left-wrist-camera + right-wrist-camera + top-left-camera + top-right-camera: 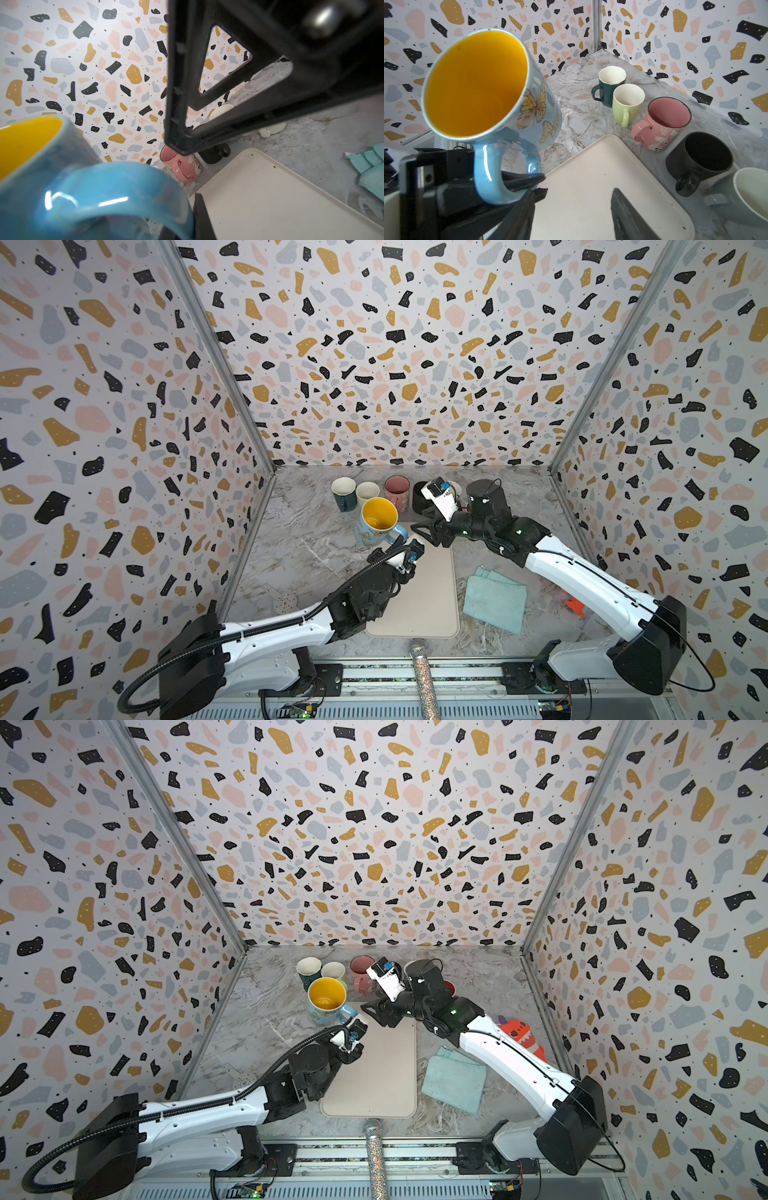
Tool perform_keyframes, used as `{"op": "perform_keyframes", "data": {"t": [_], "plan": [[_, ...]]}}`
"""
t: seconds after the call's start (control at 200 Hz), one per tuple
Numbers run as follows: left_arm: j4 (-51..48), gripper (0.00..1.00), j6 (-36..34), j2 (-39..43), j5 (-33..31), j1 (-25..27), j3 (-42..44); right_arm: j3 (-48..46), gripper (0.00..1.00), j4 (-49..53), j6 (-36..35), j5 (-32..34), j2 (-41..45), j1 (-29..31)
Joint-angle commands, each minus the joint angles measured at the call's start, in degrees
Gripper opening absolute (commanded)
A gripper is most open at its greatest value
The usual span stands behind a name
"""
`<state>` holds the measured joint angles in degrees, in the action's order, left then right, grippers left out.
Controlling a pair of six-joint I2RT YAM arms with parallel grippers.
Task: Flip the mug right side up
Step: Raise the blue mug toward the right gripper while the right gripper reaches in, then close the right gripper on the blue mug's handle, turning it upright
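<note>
The left tool [529,185] is clamped on the handle of the blue butterfly mug [378,522], its two black fingers [523,176] pinching the lower part of the loop. The mug is mouth-up but tilted, its yellow inside facing up and leaning to one side. It is held in the air above the far left corner of the beige tray [415,605], just in front of the row of mugs at the back of the marble surface [299,539]. Its base is clear of the surface. The right tool [424,533] hangs over the tray's far end, just beside the mug's handle and apart from it, with its jaws spread and nothing between them. The back row runs dark green mug [344,493], light green mug [368,491], pink mug [397,491], black mug [702,160] and white mug [749,193], all upright. A teal cloth [494,601] lies right of the tray, an orange plush toy [519,1036] shows behind the right arm, and a glittery microphone [424,680] lies at the near edge
</note>
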<state>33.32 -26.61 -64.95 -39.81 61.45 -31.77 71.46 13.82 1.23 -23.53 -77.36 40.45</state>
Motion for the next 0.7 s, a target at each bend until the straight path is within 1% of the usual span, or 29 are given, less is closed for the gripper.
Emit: {"op": "perform_keyframes", "data": {"t": [0.0, 0.095, 0.2, 0.35, 0.571, 0.691], "plan": [[12.38, 0.00, -6.96, 0.42, -5.94, 0.47, 0.09, 3.40, 0.62, 0.93, -1.63, -3.88, 0.90, -0.74], [14.05, 0.00, -8.89, -0.11, -7.59, 0.71, 0.45, 4.27, 0.64, 1.56, -2.33, -6.06, 0.81, -1.13], [15.64, 0.00, -11.14, -0.85, -9.07, 0.86, 0.77, 5.16, 0.65, 2.57, -4.07, -10.29, 0.52, -1.42], [17.01, 0.00, -13.78, -2.02, -9.20, 1.28, 1.07, 7.27, 0.66, 6.30, -6.64, -15.15, -1.61, -1.31], [18.35, 0.00, -14.82, -2.10, -7.92, 1.81, 2.22, 7.20, 0.68, 6.68, -7.56, -18.55, -2.47, -1.21], [18.32, 0.00, -15.23, -2.16, -6.60, 1.92, 2.24, 7.38, 0.69, 7.05, -8.00, -18.96, -3.18, -0.79]]}}
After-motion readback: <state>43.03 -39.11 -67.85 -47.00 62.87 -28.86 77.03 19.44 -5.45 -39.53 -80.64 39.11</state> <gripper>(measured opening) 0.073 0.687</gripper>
